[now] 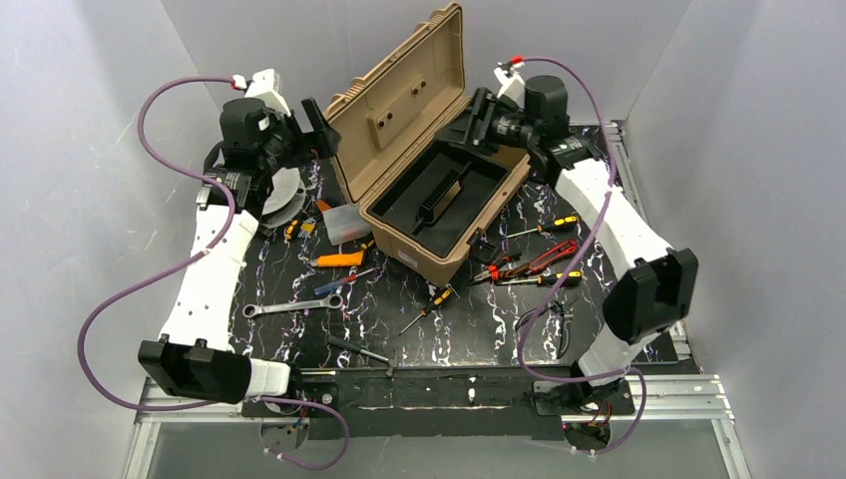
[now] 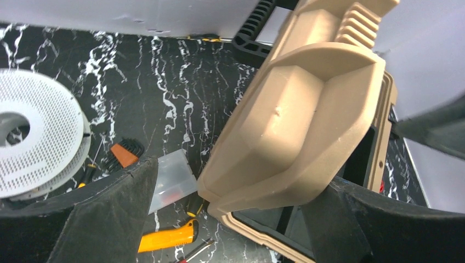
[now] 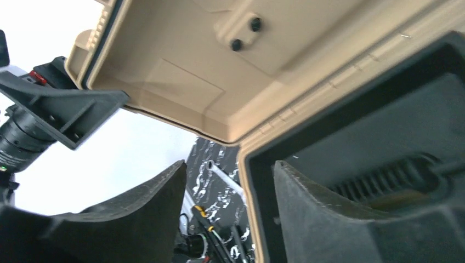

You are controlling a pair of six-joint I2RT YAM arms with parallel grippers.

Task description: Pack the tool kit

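**Toolbox open mid-mat, both grippers up at the lid end, tools loose**

Tan toolbox (image 1: 431,255) sits mid-table on the black marbled mat (image 1: 449,334), turned at an angle. Lid (image 1: 399,85) is up and leans back-left. Black inner tray (image 1: 477,205) is seated in the box w/ its handle (image 1: 439,190) showing.

L gripper (image 1: 319,125) is by the lid's left edge. In the left wrist view its fingers (image 2: 104,219) are spread wide, w/ the lid's outer shell (image 2: 296,126) between them; can't tell if either pad touches it.

R gripper (image 1: 469,115) is at the box's far-right rim. In the right wrist view the fingers (image 3: 340,219) are also apart: one outside the box, one over the tray, tan rim (image 3: 249,192) in the gap. No clamp on it visible.

Tools lie on the mat outside the box:
- Red-handled pliers (image 1: 534,261) just right of the box.
- Orange-black screwdrivers at (image 1: 544,228) and (image 1: 544,280) on either side of the pliers, a third (image 1: 429,304) near the box's front corner.
- Wrench (image 1: 294,306) front-left.
- Orange knife (image 1: 339,259) left of the box.

Small clear box (image 1: 344,222) is just beside the toolbox's left wall. Grey spool (image 1: 284,195) sits under the L arm.
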